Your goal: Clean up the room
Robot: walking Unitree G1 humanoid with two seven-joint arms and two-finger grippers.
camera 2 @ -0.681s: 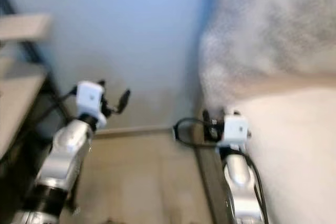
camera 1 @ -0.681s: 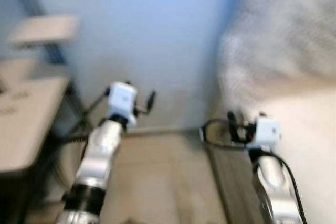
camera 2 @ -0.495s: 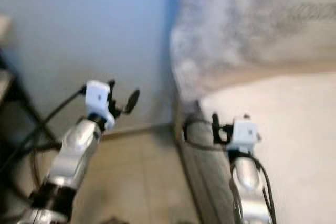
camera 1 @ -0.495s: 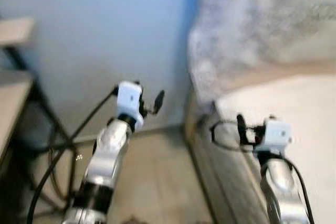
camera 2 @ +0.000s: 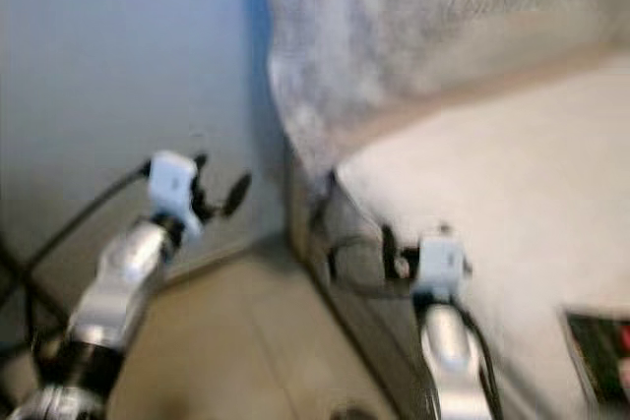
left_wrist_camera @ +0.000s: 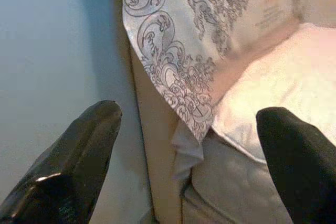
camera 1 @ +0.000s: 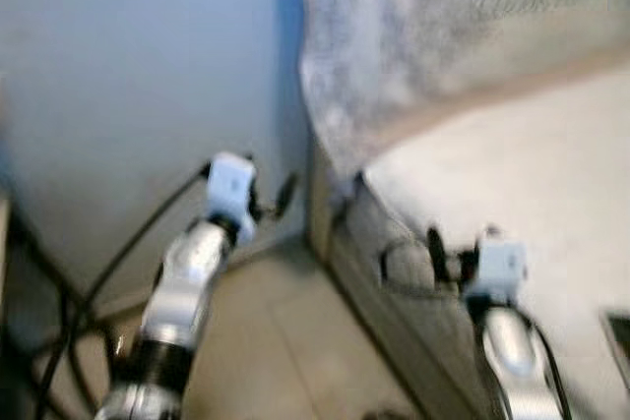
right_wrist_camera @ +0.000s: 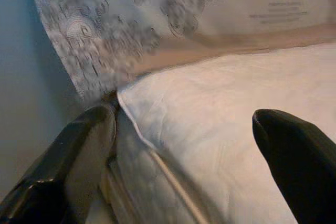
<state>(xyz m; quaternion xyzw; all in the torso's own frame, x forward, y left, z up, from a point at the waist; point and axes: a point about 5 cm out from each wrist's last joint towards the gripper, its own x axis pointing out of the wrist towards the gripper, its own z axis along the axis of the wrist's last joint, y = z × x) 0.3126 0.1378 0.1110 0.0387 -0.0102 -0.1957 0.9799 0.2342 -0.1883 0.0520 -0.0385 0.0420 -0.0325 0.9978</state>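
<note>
The whole picture has slid to the left since a moment ago, so the camera has turned: the desk that stood at the left edge is gone from sight and the bed (camera 1: 512, 174) now takes up much more of the right side. Both arms look the same against the picture as before. The head views are blurry. The left hand (left_wrist_camera: 184, 145) is held up in front of the pale blue wall (camera 1: 128, 76), just beside the corner of the bed. Its two black fingers (left_wrist_camera: 79, 156) are spread wide apart and hold nothing. The right hand (right_wrist_camera: 184, 150) is held over the near edge of the bed, above the white sheet (right_wrist_camera: 220, 124). Its fingers are also spread wide and hold nothing. A grey patterned cloth (left_wrist_camera: 178, 40) with swirls and some printed letters hangs down at the head of the bed, behind the sheet. Black cables (camera 1: 89, 292) hang by the wall on the left. The floor (camera 1: 285, 351) is light tan. A dark flat thing (camera 2: 600, 351) lies on the bed at the right edge, too blurry to name.
</note>
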